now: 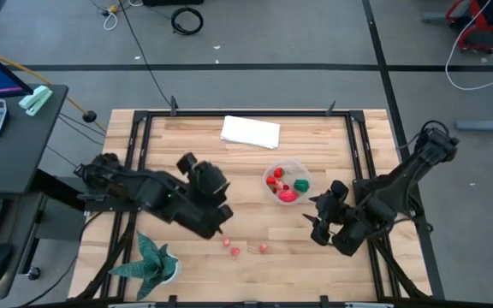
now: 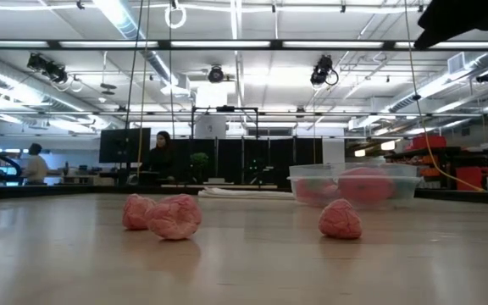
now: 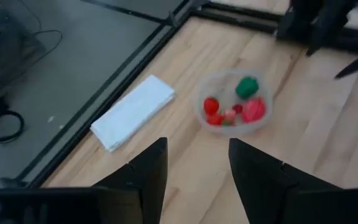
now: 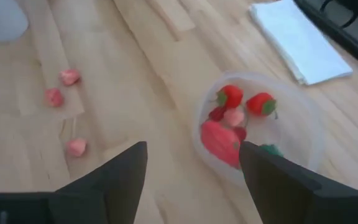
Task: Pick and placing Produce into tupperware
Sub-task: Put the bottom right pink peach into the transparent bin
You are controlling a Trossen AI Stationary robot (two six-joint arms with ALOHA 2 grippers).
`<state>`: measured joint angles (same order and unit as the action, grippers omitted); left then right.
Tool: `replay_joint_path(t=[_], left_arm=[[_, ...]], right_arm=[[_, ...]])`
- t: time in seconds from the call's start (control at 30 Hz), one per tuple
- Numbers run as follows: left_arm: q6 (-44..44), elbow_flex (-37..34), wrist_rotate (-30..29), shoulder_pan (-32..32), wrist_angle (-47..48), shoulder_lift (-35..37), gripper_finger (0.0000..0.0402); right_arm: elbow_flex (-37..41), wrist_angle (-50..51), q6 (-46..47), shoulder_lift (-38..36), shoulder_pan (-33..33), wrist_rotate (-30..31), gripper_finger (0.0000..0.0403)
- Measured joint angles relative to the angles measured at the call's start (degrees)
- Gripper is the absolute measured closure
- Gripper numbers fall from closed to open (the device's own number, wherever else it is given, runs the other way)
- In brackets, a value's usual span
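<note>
The tupperware (image 1: 286,182) is a small clear tub standing on the table right of the middle. It holds several toy pieces: red ones, a pink one and a green one (image 3: 248,86). Three small pink produce pieces (image 1: 235,250) lie loose on the wood nearer the near edge, also low in the low view (image 2: 174,217). My left gripper (image 1: 222,205) hovers open to the left of the tub, above the table (image 3: 194,168). My right gripper (image 1: 317,218) hovers open just near-right of the tub (image 4: 191,168). Neither holds anything.
A folded white cloth (image 1: 250,132) lies flat near the far edge. A spiky teal potted plant (image 1: 148,261) stands at the near left corner. A dark frame (image 1: 359,145) runs along the table's sides. Bare wood lies between the tub and the loose pieces.
</note>
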<state>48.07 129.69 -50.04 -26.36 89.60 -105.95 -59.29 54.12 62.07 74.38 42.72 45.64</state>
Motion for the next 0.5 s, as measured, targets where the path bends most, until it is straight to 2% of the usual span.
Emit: replay_joint_path(t=[0.23,0.37,0.5], left_arm=[[2.27,-9.83,-0.55,-4.88,0.15,0.46,0.0229],[11.70,-17.78,-0.86,-3.56,0.25,0.42,0.0226],[17.66,-24.63,-0.93,-1.15,0.23,0.66,0.0228]], right_arm=[[0.00,-4.38,-0.75,4.75,2.85,-1.91,0.0137],[0.00,-12.13,-10.27,7.22,3.59,-2.12,0.0137],[0.00,-23.44,-20.08,10.44,3.58,-6.11,0.0137]])
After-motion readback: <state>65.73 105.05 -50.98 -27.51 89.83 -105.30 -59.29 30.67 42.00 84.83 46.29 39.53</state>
